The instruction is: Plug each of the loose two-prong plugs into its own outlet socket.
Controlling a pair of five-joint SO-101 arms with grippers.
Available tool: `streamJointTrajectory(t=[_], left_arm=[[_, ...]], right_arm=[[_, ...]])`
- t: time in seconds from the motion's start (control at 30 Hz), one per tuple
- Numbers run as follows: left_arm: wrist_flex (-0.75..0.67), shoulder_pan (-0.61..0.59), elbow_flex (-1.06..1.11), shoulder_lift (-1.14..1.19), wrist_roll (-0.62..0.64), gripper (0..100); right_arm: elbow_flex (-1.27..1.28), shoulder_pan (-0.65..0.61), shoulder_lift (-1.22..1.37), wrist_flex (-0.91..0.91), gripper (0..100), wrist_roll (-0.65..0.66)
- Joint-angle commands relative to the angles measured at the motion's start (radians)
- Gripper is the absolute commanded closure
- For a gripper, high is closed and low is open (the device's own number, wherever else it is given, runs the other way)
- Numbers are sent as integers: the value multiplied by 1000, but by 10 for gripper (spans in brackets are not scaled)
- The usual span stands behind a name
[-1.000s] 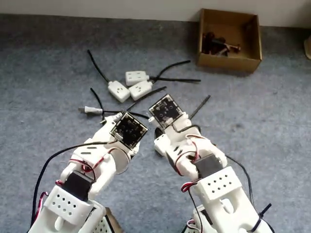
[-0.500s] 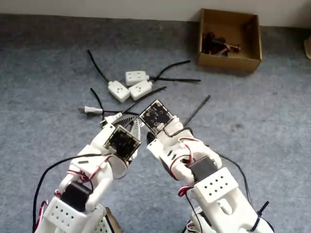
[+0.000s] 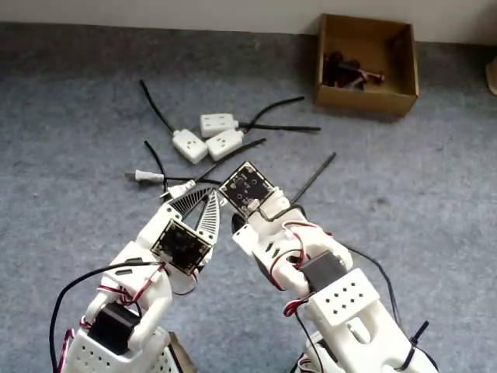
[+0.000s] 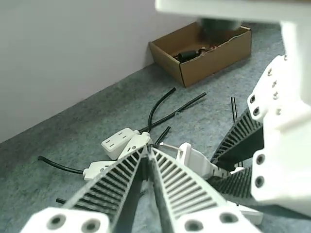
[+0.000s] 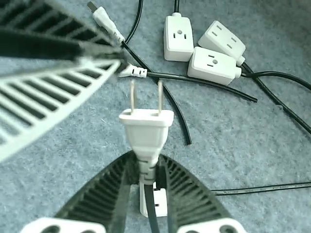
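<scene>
While clamping the plug [image 5: 146, 128] in the right gripper [image 5: 146, 158], got prongs [image 5: 132, 94] aimed at the sockets [image 5: 214, 64] farther out, slightly left.

Grey carpet [image 3: 70, 101] carries four white sockets [image 3: 218, 124], black cords [image 3: 273, 127], a cardboard box [image 3: 363, 100].

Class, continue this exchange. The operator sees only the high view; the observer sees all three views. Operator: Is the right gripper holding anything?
Observer: Yes. The right gripper is shut on a white plug, gripped at its cord end.
Operator: Which way do the prongs point?
Observer: Away from the gripper, toward three of the sockets, with a clear gap before them.
Operator: And the left gripper?
Observer: The left gripper is shut, with nothing visible between its fingers, and its tips are close beside that plug.
</scene>
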Motion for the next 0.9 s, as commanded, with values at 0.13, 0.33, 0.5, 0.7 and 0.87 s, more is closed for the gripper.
streamJointTrajectory(t=[0.13,0.33,0.5,0.7,0.87], left_arm=[[3,88,1,-12,12,993],[0,91,1,-12,12,993],[-2,90,27,-12,11,993],[-2,90,38,-12,9,993],[-15,88,45,-10,8,993]], right_arm=[[-10,-12,-27,7,993,12],[-12,-30,-27,7,993,12],[-12,-48,-27,28,993,12],[-15,-50,-27,71,993,12],[-15,-50,-28,71,993,12]])
